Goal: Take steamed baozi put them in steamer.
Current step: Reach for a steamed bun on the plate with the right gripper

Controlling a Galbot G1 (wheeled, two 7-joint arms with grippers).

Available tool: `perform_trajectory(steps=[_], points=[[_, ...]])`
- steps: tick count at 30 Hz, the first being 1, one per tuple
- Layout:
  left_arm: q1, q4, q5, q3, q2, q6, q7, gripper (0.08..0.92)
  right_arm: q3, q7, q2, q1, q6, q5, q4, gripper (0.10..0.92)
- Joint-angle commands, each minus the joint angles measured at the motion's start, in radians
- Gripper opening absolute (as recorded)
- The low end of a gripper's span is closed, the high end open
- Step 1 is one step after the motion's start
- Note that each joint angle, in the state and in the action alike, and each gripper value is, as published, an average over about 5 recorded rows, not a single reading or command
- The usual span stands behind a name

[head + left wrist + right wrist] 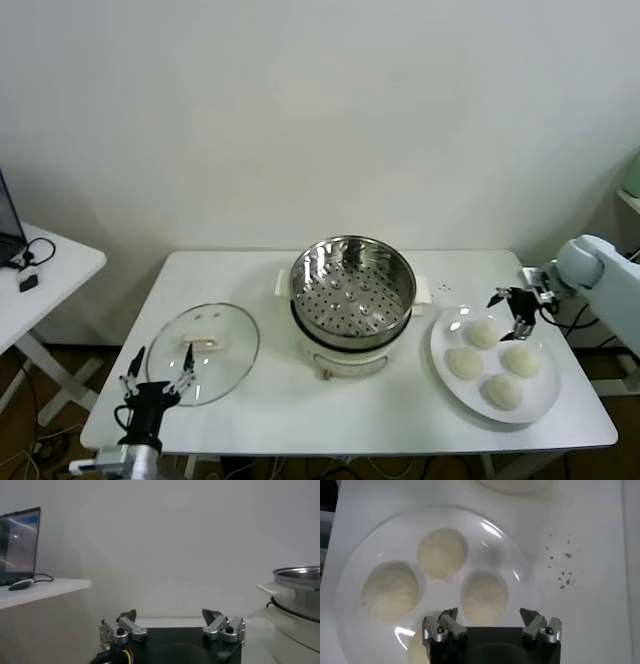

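Steamed baozi (480,334), four in all, lie on a white plate (545,397) near the right edge of the tabletop (260,415). The right tool (510,303), fingers apart and empty, hangs over the plate's far rim, just above the farthest bun. The steamer (352,290) stands at the tabletop's centre, holding nothing. A glass lid (203,352) lies near the front-left corner; the left tool (157,380), fingers apart, sits at its near rim. In the right wrist view the fourth bun (415,650) is mostly hidden by the tool.
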Motion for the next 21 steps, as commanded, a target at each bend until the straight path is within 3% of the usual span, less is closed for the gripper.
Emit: perform_trajectory(steps=[1, 21], points=[[0.0, 0.0, 0.001, 0.0, -0.001, 0.003, 0.0, 0.823, 0.014, -0.006, 0.054, -0.027, 0.001, -0.077, -0.038, 0.823], [0.007, 0.01, 0.004, -0.003, -0.005, -0.006, -0.002, 0.823, 0.056, 0.008, 0.112, -0.046, 0.005, -0.118, -0.099, 0.823]])
